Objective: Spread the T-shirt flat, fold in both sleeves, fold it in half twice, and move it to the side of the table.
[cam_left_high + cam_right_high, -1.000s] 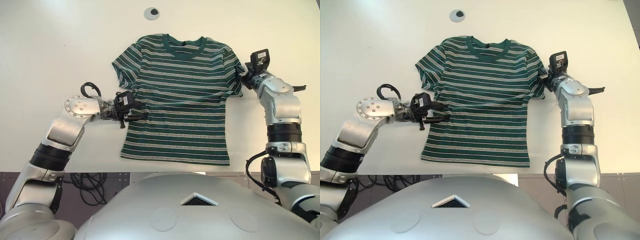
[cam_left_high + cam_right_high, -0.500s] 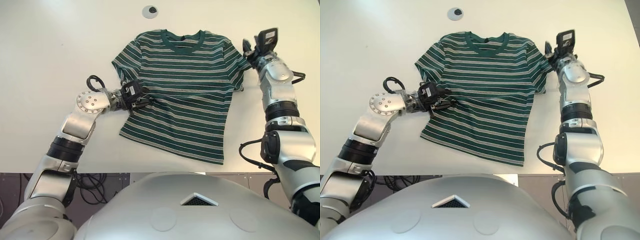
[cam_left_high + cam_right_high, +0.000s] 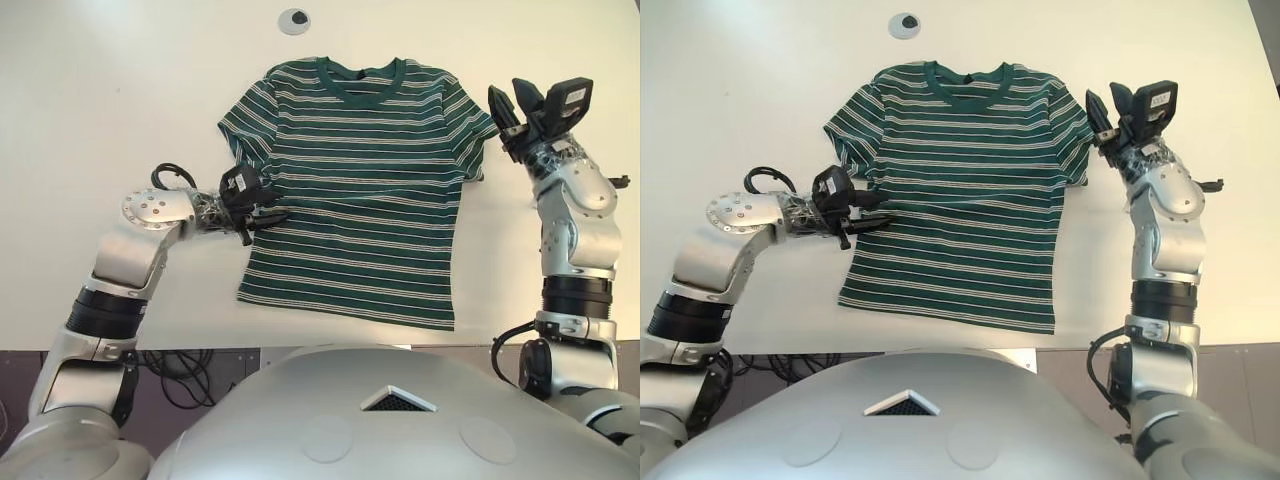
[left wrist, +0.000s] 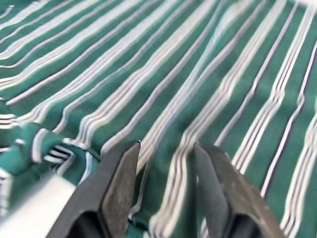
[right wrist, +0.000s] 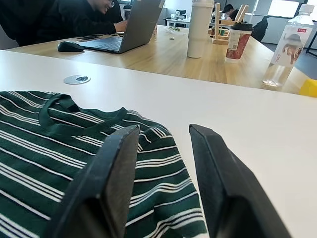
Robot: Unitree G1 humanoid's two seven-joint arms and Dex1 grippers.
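Observation:
A green T-shirt with white stripes (image 3: 360, 180) lies face up and mostly flat on the white table (image 3: 120, 110), collar at the far side. My left gripper (image 3: 268, 213) sits on the shirt's left side seam just below the sleeve. Its fingers (image 4: 119, 183) rest part open on the striped fabric (image 4: 168, 99). My right gripper (image 3: 522, 104) is raised just beyond the right sleeve (image 3: 478, 130), open and holding nothing. In the right wrist view that gripper (image 5: 161, 130) frames the sleeve and collar (image 5: 79, 116) below it.
A round grey cable port (image 3: 293, 20) is set in the table beyond the collar. The table's front edge (image 3: 200, 345) runs close under the hem. Another desk with a laptop (image 5: 133, 25) and bottles stands behind.
My left gripper swung toward the collar and back toward the front edge, dragging the shirt's left side so the hem tilted, then levelled. My right gripper came off the right sleeve and rose.

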